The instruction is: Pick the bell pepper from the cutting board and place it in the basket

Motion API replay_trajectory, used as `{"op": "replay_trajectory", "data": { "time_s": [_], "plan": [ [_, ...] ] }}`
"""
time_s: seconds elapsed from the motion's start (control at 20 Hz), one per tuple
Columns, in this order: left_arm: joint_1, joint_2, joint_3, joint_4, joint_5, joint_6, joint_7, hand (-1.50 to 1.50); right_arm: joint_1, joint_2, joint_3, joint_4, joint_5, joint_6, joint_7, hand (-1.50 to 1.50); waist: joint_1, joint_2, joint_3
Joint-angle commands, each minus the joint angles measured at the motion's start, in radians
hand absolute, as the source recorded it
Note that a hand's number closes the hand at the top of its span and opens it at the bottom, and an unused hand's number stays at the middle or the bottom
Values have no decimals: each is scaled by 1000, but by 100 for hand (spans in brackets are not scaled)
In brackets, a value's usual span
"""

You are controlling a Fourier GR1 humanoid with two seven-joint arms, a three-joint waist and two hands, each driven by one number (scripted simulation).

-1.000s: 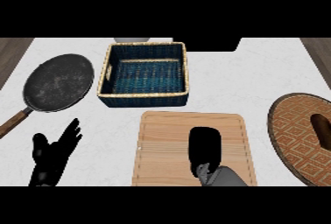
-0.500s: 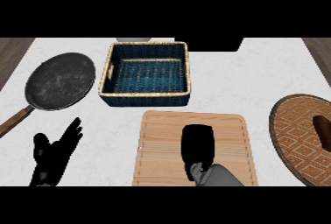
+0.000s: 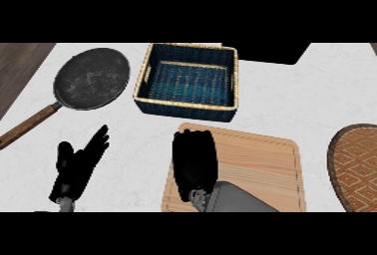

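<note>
Right hand (image 3: pixel 194 158) lies over the left part of the cutting board (image 3: pixel 258 162), fingers curled down out of view, knuckles toward the counter's far edge. Bell pepper isn't visible; can't tell whether it sits under the hand. Can't tell if the hand touches the board either. Left hand (image 3: pixel 77 162) rests near the counter's (image 3: pixel 294 94) front-left area, fingers up and slightly spread, holding nothing. Basket (image 3: pixel 188 82) sits just beyond the board toward the far edge. Pan (image 3: pixel 90 78) left of the basket, handle toward the left edge. Woven mat (image 3: pixel 357 169) at the right edge.
</note>
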Motion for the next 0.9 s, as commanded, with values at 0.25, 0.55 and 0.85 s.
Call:
{"op": "replay_trajectory", "data": {
  "time_s": [0.25,0.55,0.85],
  "plan": [
    [15,2,-22,59,-7,-17,37,0,-206,8,-111,-168,-21,-462,126,150,26,-6,-6],
    [18,5,-16,66,-9,-13,41,0,-389,8,-178,-129,-2,-532,268,150,18,-17,-13],
    [-3,5,-3,79,-5,-3,71,0,-605,8,-320,-25,33,-524,337,150,-13,-15,-15]
  ]
}}
